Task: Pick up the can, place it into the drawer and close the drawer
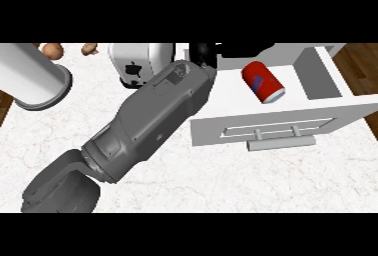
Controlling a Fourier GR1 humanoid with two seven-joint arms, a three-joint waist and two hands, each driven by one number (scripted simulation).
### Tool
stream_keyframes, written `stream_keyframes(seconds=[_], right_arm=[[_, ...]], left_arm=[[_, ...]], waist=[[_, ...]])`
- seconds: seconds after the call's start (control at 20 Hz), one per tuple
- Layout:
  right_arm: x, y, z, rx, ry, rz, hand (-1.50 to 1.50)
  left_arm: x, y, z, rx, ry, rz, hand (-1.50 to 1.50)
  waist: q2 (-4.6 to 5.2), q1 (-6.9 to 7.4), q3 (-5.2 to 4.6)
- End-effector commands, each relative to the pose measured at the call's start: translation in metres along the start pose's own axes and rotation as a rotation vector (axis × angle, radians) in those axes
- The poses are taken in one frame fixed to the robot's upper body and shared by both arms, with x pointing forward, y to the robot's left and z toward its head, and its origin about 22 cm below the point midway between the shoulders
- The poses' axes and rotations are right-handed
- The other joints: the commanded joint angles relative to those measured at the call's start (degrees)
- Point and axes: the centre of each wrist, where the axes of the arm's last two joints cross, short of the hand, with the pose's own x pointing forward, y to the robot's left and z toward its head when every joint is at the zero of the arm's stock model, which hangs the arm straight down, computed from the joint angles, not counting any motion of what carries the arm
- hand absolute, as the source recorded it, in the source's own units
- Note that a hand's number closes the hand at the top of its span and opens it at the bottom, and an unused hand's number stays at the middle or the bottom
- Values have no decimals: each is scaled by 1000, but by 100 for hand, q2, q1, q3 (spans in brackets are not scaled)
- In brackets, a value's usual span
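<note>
A red can (pixel 263 82) with a blue mark lies on its side inside the open white drawer (pixel 325 75), near the drawer's middle. The drawer's front panel with its bar handle (pixel 280 143) faces the near side of the counter. A thick grey forearm (pixel 151 120) runs from the lower left up to the drawer's far left corner. Its black left hand (pixel 204 54) sits there, up-left of the can and apart from it. The fingers (pixel 247 49) stretch rightward along the drawer's far end, holding nothing, partly cut off by the view's top. The right hand does not show.
A white toaster (pixel 140 62) stands just left of the hand, partly behind the forearm. A tall pale cylinder (pixel 33 75) stands at the far left, with two small brown items (pixel 52 49) behind it. The marble counter (pixel 244 175) ends at the right on wooden floor (pixel 362 70).
</note>
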Motion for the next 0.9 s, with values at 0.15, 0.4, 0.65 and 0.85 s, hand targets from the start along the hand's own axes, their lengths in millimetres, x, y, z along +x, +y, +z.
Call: stream_keyframes(seconds=[0.15,0.4,0.65,0.85], right_arm=[[31,2,-5,50,-152,303,-150],[34,18,-17,124,-261,339,-150],[41,43,-32,168,-294,490,-150],[30,61,-45,207,-298,548,-150]], left_arm=[[9,-3,0,-10,-40,60,-150],[6,-1,-2,-17,-68,62,-150],[18,-10,4,-30,-104,77,-150],[3,-4,3,-17,-91,78,-150]], waist=[[20,50,-2],[-5,169,-3],[-12,304,-7],[-15,335,-4]])
